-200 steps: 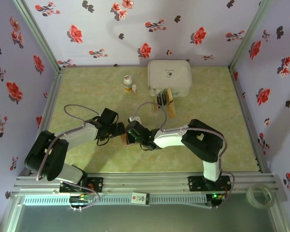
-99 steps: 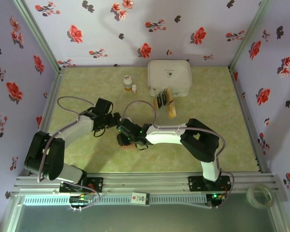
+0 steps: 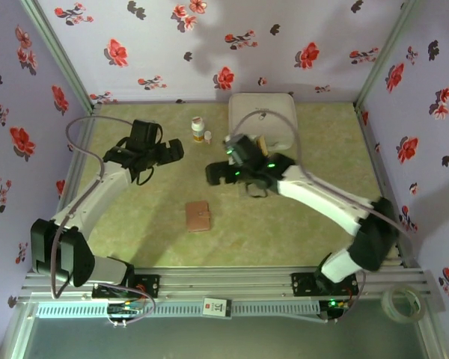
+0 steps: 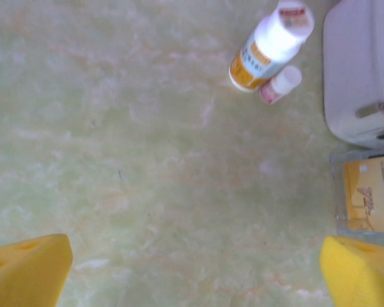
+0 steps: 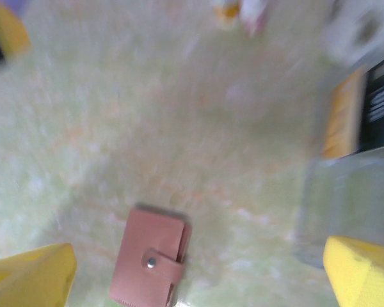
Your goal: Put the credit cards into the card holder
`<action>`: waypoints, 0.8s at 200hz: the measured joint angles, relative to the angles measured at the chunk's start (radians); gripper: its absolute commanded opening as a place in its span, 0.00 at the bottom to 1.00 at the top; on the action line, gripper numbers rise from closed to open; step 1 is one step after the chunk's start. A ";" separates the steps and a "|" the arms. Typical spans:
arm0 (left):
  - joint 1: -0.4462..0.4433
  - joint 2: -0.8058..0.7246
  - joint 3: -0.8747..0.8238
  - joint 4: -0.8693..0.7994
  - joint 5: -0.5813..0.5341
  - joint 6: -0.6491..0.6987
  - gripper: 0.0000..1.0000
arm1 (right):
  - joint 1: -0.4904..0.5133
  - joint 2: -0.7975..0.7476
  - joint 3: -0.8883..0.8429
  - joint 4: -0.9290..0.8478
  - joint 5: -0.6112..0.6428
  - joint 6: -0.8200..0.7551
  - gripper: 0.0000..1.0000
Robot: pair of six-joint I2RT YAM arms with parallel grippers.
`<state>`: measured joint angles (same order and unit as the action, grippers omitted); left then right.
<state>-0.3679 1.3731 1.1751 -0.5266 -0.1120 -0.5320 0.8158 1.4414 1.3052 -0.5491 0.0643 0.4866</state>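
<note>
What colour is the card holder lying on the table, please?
The card holder is reddish-brown with a silver snap; the right wrist view shows it best.

This is a robot test cell in a lab, staged rather than lived in. Thin walls (image 3: 209, 45) papered lilac with red and dark flowers box in a green marbled tabletop (image 3: 135, 239). Bare aluminium posts (image 3: 60, 56) run up the corners at upper left and upper right. Along the bottom of the top view, a left arm (image 3: 97, 196) and a right arm (image 3: 325, 200) are bolted to an aluminium rail (image 3: 232, 280). A roll of clear tape (image 3: 402, 303) lies at lower right.
</note>
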 measured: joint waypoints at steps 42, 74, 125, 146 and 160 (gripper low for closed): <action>0.000 -0.091 -0.027 0.079 -0.108 0.071 1.00 | -0.253 -0.384 -0.143 -0.042 0.148 -0.052 0.99; 0.000 -0.192 -0.180 0.237 -0.226 0.153 1.00 | -0.461 -0.537 -0.297 -0.039 0.304 -0.088 0.99; 0.032 -0.286 -0.518 0.581 -0.388 0.374 1.00 | -0.672 -0.526 -0.597 0.199 0.425 -0.177 0.99; 0.082 -0.274 -0.599 0.719 -0.405 0.420 1.00 | -0.700 -0.459 -0.720 0.353 0.464 -0.208 0.99; 0.112 -0.229 -0.619 0.818 -0.414 0.453 1.00 | -0.713 -0.369 -0.754 0.446 0.481 -0.227 0.99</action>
<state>-0.2562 1.1442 0.5560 0.2913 -0.5255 -0.0788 0.1024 1.0721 0.5514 -0.1032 0.5457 0.2600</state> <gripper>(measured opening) 0.996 0.993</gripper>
